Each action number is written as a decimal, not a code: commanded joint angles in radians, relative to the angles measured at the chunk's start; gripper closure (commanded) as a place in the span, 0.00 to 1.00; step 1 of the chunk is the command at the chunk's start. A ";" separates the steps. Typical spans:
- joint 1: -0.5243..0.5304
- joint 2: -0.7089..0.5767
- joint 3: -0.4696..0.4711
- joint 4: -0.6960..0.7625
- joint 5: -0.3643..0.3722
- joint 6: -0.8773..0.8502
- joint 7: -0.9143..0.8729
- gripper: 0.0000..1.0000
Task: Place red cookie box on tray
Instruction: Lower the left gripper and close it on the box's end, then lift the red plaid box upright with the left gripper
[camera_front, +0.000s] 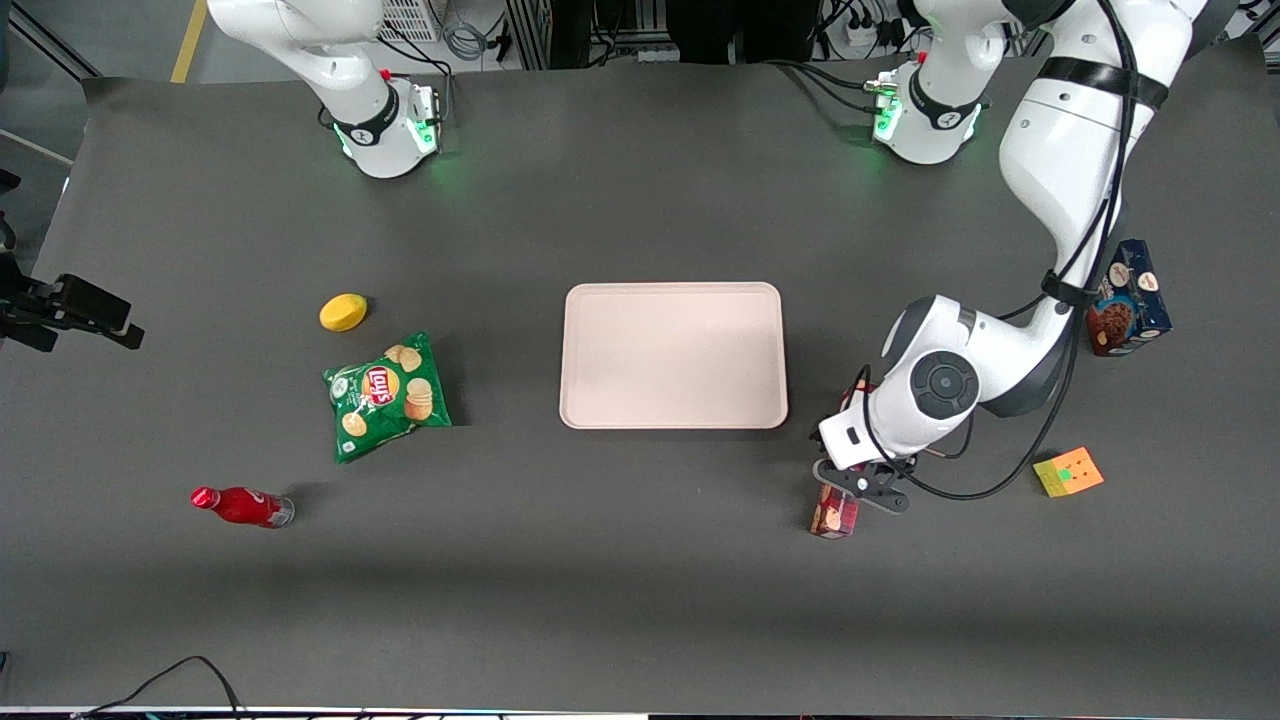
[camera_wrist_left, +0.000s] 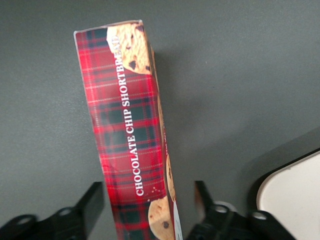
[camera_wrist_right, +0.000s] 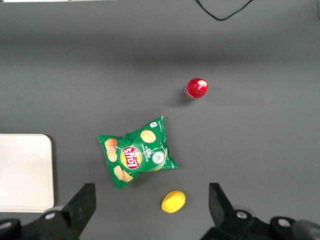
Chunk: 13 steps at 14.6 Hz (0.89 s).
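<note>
The red cookie box (camera_front: 833, 516) lies on the dark table beside the tray (camera_front: 673, 355), toward the working arm's end and a little nearer the front camera. Most of it is hidden under the arm in the front view. My left gripper (camera_front: 862, 480) hangs low over it. In the left wrist view the tartan red cookie box (camera_wrist_left: 130, 125) runs lengthwise between the two black fingers (camera_wrist_left: 92, 205), with a gap on each side. The gripper (camera_wrist_left: 147, 205) is open and straddles the carton's middle. A corner of the tray (camera_wrist_left: 295, 197) shows close by.
A blue cookie box (camera_front: 1128, 300) and a colour cube (camera_front: 1068, 472) stand toward the working arm's end. A green chips bag (camera_front: 385, 395), a yellow lemon (camera_front: 343, 312) and a red bottle (camera_front: 240, 505) lie toward the parked arm's end.
</note>
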 joint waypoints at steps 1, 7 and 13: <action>-0.009 0.015 0.004 0.009 0.062 0.017 -0.023 0.91; -0.007 -0.025 0.001 0.090 0.063 -0.107 -0.009 1.00; -0.009 -0.212 -0.035 0.197 0.045 -0.419 -0.009 1.00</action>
